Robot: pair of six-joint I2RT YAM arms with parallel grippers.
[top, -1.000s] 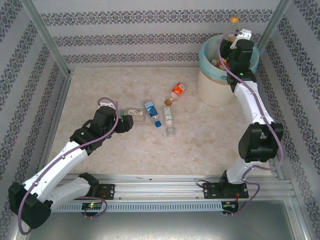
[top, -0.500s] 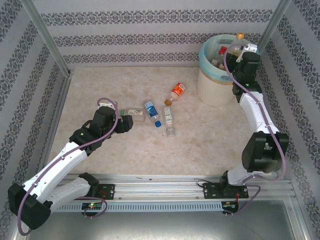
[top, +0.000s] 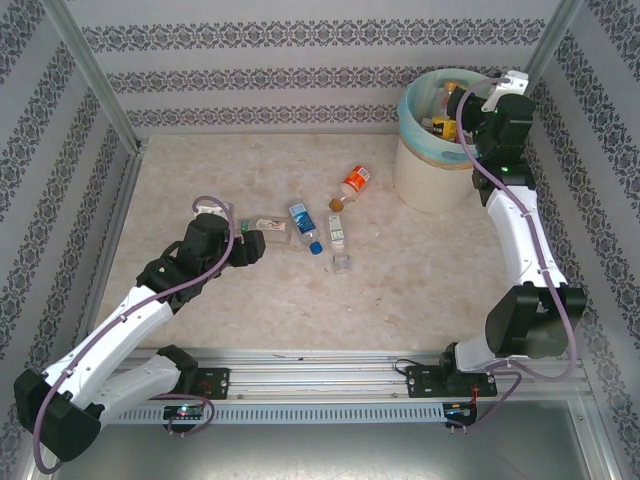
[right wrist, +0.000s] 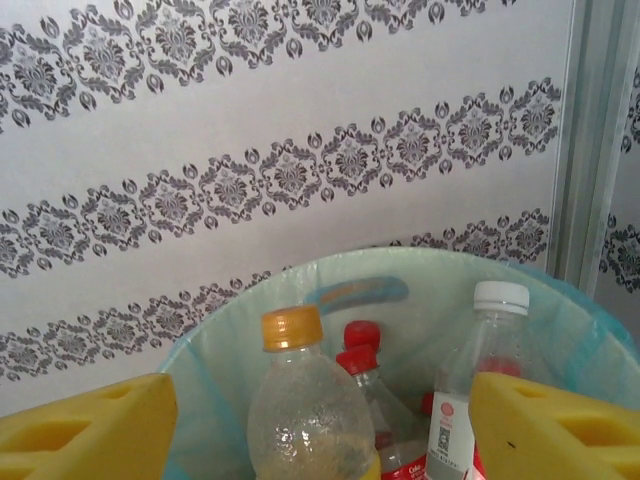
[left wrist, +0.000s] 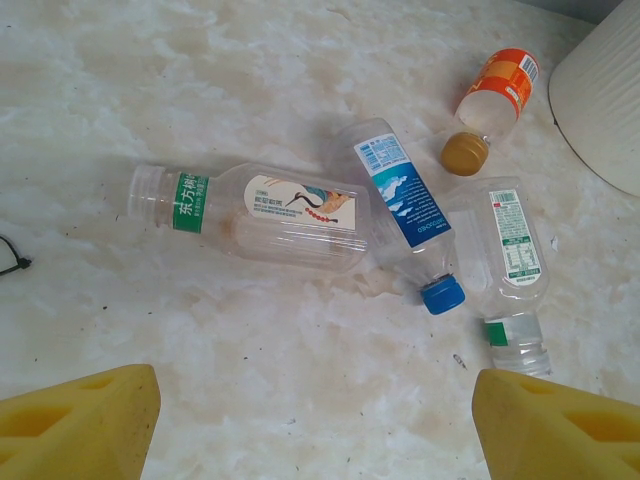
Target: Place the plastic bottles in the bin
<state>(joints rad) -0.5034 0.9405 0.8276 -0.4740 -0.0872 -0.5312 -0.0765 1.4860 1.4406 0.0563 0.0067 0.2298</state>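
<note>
Swung rightward since a second ago, the right gripper (right wrist: 320,435) hangs released, empty, over the bin (top: 425,180) at upper right. Mid-frame, the left gripper (top: 256,246), also spread, hovers beside loose plastic bottles (top: 301,222).

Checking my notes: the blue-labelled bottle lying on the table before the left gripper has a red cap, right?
No: its cap is blue, as the left wrist view shows. The blue-labelled bottle does lie on the table before the left gripper.
</note>
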